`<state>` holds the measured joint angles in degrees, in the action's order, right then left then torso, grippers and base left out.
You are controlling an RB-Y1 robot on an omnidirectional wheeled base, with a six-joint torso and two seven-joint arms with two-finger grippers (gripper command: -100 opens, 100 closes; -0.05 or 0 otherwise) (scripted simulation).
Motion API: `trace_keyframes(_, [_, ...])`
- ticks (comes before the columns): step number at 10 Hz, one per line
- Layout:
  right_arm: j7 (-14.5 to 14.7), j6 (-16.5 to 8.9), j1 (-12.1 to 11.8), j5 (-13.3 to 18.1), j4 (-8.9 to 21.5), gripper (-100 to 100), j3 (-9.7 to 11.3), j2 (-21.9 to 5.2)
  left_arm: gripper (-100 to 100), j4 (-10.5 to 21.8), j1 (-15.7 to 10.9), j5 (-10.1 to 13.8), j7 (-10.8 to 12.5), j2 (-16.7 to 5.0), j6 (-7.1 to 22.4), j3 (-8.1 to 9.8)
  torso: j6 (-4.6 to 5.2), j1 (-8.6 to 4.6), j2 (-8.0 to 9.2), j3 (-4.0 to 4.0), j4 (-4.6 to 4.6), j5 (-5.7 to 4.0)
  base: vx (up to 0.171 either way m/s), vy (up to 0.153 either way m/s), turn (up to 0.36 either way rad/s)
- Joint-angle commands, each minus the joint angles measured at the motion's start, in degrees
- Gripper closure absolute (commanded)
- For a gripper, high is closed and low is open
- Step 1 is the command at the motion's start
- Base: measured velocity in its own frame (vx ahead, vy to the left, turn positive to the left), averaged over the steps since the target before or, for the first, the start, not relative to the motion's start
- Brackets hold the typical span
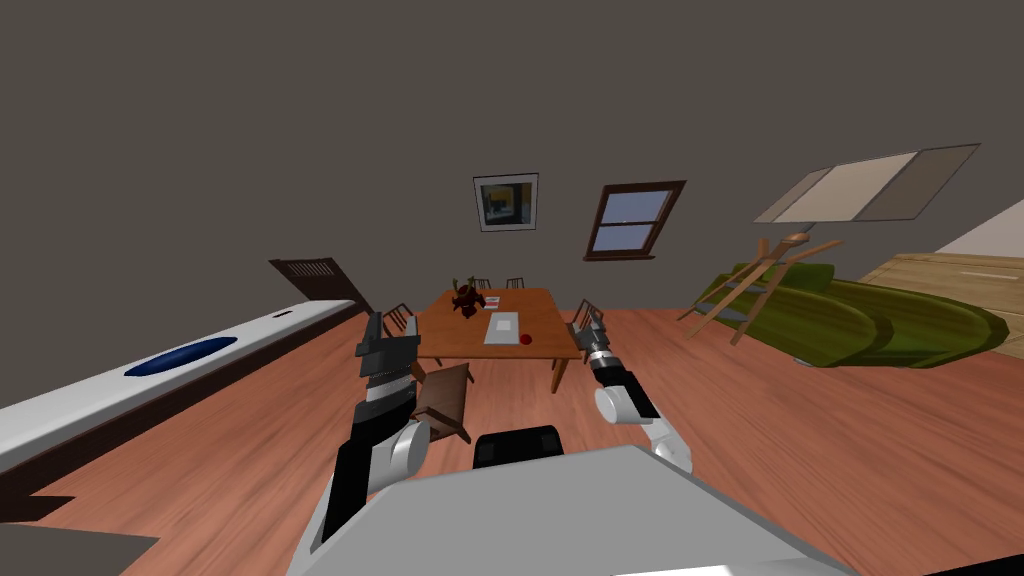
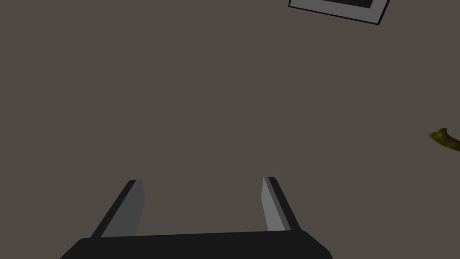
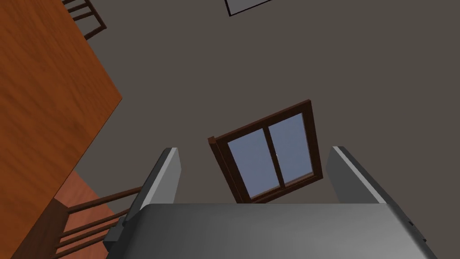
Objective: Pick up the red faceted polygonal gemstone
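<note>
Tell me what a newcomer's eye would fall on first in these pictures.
The wooden table in mid-room, with the small red gemstone near its front edge beside a grey mat. Either side hang the left gripper and right gripper, both open. A green sofa lies to the right.

A wooden table (image 1: 450,335) carries a small red gemstone (image 1: 525,339) near its front edge, just beside a pale grey sheet (image 1: 503,326); a dark red object (image 1: 467,298) stands farther back
</note>
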<state>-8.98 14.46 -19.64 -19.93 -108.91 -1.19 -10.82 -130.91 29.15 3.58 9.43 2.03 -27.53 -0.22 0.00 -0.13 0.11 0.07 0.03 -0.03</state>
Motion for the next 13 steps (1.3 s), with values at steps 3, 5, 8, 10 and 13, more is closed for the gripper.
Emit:
trace_keyframes(3, [-0.6, -1.9, 1.2, -2.6, 4.3, -100, 0.3, -0.4, 0, 0.0, 0.0, 0.0, 0.0, 0.0, 0.0, 0.00, 0.00, 0.07, -0.04, -0.02, -0.01, 0.01, -0.022, -0.017, -0.010])
trace_keyframes(5, [-1.5, -4.9, 3.5, -6.1, 8.6, -100, 0.5, -0.6, 0, 0.0, 0.0, 0.0, 0.0, 0.0, 0.0, 0.00, 0.00, 0.04, -0.05, -0.03, -0.01, 0.01, -0.024, -0.026, -0.027])
trace_keyframes(8, [-1.9, -6.4, 4.7, -7.9, 12.6, -100, 0.6, -0.7, 0, 0.0, 0.0, 0.0, 0.0, 0.0, 0.0, 0.00, 0.00, 0.09, -0.08, -0.04, -0.01, 0.02, -0.011, -0.011, -0.018])
trace_keyframes(10, [-2.4, -8.0, 6.0, -9.6, 15.5, -100, 0.7, -0.7, 0, 0.0, 0.0, 0.0, 0.0, 0.0, 0.0, 0.00, 0.00, 0.10, -0.12, -0.07, -0.02, 0.02, -0.001, -0.008, -0.023])
trace_keyframes(13, [-3.5, -11.1, 8.7, -13.0, 21.3, -100, 1.0, -0.8, 0, 0.0, 0.0, 0.0, 0.0, 0.0, 0.0, 0.00, 0.00, 0.14, -0.18, -0.10, -0.04, 0.03, 0.010, -0.001, -0.036])
